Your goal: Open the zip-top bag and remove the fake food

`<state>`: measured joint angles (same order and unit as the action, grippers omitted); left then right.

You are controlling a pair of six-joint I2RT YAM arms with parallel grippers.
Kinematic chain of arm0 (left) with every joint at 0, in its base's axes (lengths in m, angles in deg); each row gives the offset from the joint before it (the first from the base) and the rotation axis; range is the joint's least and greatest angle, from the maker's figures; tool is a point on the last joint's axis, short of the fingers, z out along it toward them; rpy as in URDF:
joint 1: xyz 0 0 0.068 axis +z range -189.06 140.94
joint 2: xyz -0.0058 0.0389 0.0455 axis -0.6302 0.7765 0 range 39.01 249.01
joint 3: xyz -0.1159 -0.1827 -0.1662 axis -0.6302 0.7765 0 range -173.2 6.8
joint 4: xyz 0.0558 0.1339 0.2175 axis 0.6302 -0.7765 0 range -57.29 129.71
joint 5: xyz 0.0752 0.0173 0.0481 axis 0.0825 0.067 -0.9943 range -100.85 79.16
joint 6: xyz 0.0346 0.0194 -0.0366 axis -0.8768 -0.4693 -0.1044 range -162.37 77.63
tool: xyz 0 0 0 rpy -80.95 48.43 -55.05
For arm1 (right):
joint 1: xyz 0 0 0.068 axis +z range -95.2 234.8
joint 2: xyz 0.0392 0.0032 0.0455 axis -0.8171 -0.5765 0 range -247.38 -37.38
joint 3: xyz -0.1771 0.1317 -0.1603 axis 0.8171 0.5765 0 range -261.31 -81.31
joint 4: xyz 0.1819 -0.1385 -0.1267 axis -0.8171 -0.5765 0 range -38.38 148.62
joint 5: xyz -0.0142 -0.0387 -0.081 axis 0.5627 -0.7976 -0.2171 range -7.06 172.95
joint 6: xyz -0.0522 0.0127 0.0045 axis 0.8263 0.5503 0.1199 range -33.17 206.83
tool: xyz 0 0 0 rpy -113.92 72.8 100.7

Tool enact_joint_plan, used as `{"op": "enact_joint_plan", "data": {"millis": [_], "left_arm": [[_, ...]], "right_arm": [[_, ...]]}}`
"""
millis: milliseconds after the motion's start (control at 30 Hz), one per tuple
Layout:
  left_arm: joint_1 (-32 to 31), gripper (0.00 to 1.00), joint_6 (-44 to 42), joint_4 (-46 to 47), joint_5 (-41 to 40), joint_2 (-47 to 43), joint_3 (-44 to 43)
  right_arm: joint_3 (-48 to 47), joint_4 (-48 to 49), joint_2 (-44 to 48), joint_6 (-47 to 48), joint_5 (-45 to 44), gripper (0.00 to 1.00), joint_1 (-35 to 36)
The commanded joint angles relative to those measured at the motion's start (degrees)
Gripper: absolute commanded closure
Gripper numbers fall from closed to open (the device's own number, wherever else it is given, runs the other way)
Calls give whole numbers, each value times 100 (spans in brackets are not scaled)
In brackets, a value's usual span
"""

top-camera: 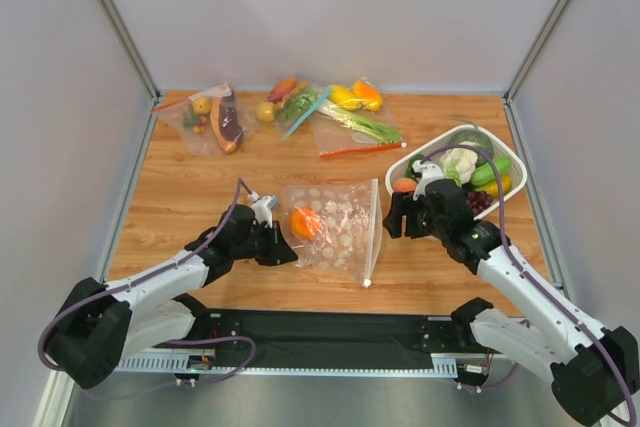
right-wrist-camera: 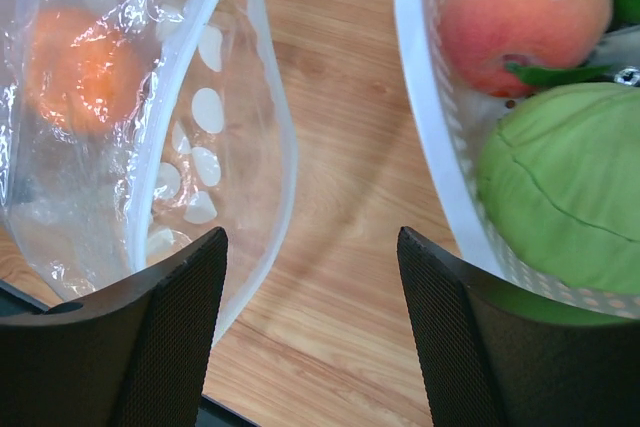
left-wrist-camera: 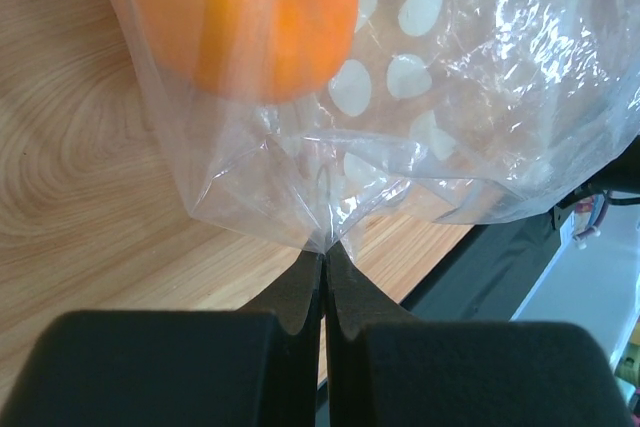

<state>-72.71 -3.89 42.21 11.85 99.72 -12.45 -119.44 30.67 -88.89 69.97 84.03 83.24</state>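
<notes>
Zip-top bag [top-camera: 340, 232] lies mid-table, orange [top-camera: 306, 223] inside. My left gripper [left-wrist-camera: 324, 257] clamps its near-left corner as an anchor. My right gripper [right-wrist-camera: 310, 247], jaws apart, waits at the open mouth.

Top view overhead, rear; wrist views close, downward; all share zip-top bag [top-camera: 345, 222]

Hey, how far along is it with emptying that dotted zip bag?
Done: the zip-top bag gapes open, and the cauliflower sits in the white basket. In hand: the left gripper pinches the bag's bottom corner; the right gripper hangs open and empty between mouth and basket. Left: the orange is inside the bag.
</notes>
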Motion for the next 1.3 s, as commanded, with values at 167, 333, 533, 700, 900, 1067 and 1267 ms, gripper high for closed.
{"op": "enact_joint_plan", "data": {"millis": [167, 333, 533, 700, 900, 1067, 1267], "left_arm": [[25, 100, -174, 312, 392, 266, -220], [16, 100, -341, 356, 516, 292, -264], [16, 100, -455, 154, 516, 380, -422], [16, 100, -473, 93, 455, 416, -440], [16, 100, -499, 40, 393, 363, -440], [16, 100, -534, 49, 463, 372, -449], [16, 100, -684, 154, 727, 293, -396]], "right_arm": [[253, 1238, -307, -247, 577, 30, 284], [376, 1687, -448, -265, 910, 31, 468], [403, 1889, -554, -335, 860, 32, 811], [245, 1337, -466, -362, 359, 32, 1022], [-36, 492, -168, -511, 67, 34, 1093], [-72, 438, -26, -651, 374, 36, 1137], [69, 1124, -307, -739, 1016, 38, 1145]]}}
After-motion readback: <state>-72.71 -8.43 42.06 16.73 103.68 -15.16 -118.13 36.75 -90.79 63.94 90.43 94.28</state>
